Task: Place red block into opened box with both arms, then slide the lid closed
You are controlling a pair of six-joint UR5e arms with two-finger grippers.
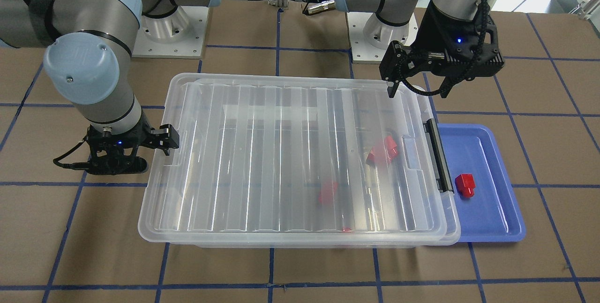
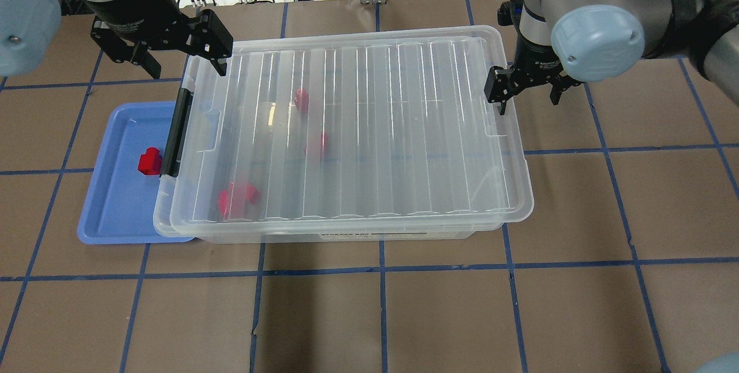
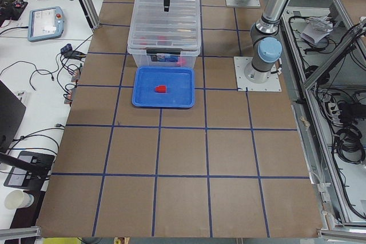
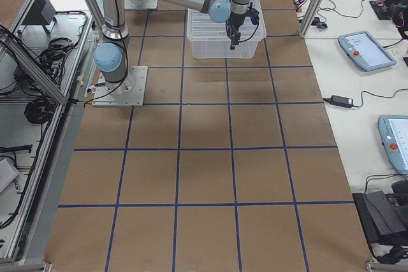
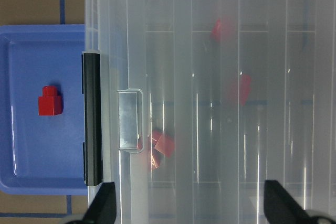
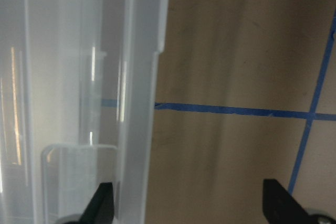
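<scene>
My left gripper [image 2: 188, 70] hangs wide open above the handle end of the box [image 2: 346, 235]. On the smooth blue tray [image 2: 109, 211], touching the box, lies one red block [image 2: 149, 161] of glossy plastic, boxy with a small stub. The clear ribbed lid [image 2: 404, 130] lies flat over the box, next to the black bar handle [image 2: 175, 130]. Other red blocks [image 2: 236, 197] show blurred through it. My right gripper [image 2: 528, 101] stands wide open at the opposite short edge.
</scene>
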